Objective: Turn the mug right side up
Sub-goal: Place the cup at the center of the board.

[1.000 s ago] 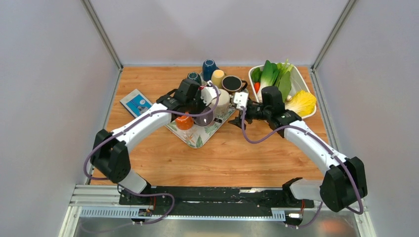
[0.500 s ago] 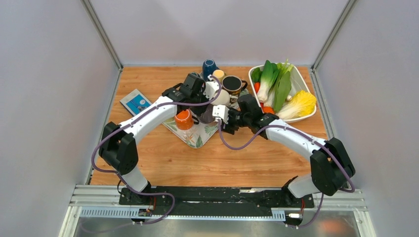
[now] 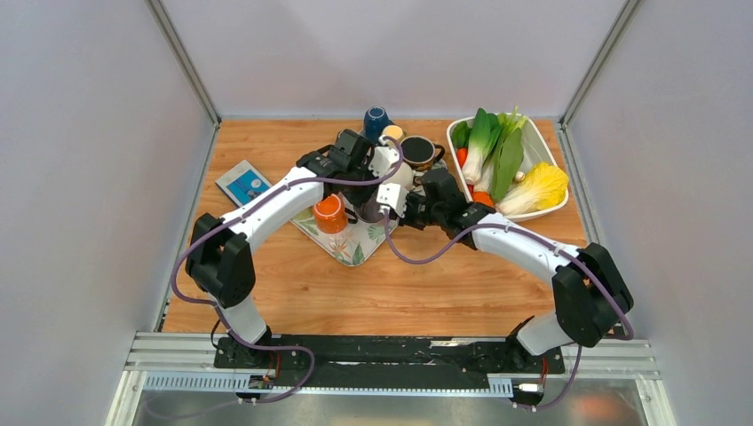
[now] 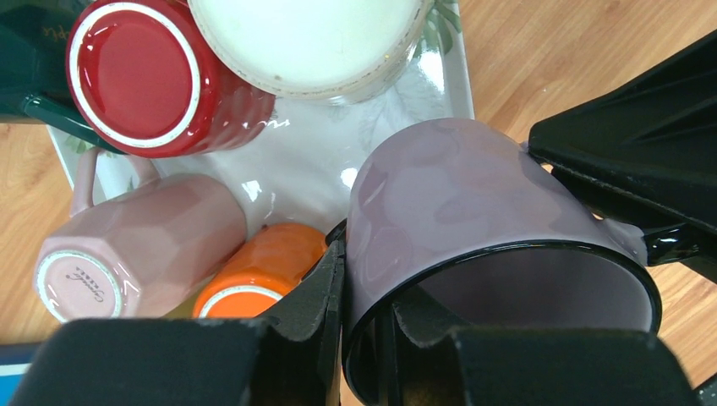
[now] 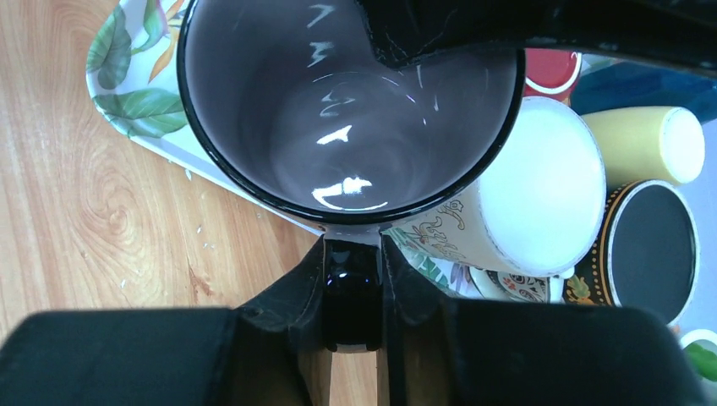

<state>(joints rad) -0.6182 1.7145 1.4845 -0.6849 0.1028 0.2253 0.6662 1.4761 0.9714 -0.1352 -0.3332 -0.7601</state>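
A red mug (image 4: 144, 76) and a cream mug (image 4: 313, 38) crowd the tray (image 4: 287, 178). The purple mug (image 4: 473, 203) is held sideways, mouth facing the right pincer (image 5: 353, 262), which is clenched on its handle (image 5: 353, 309). The left pincer (image 4: 359, 296) grasps its rim (image 4: 507, 248).

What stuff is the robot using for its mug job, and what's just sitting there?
Job: lilac black-rimmed mug, left gripper, right gripper.
Lying about: red ribbed mug, pink faceted mug, orange cup, leaf-patterned tray, white vegetable basket.
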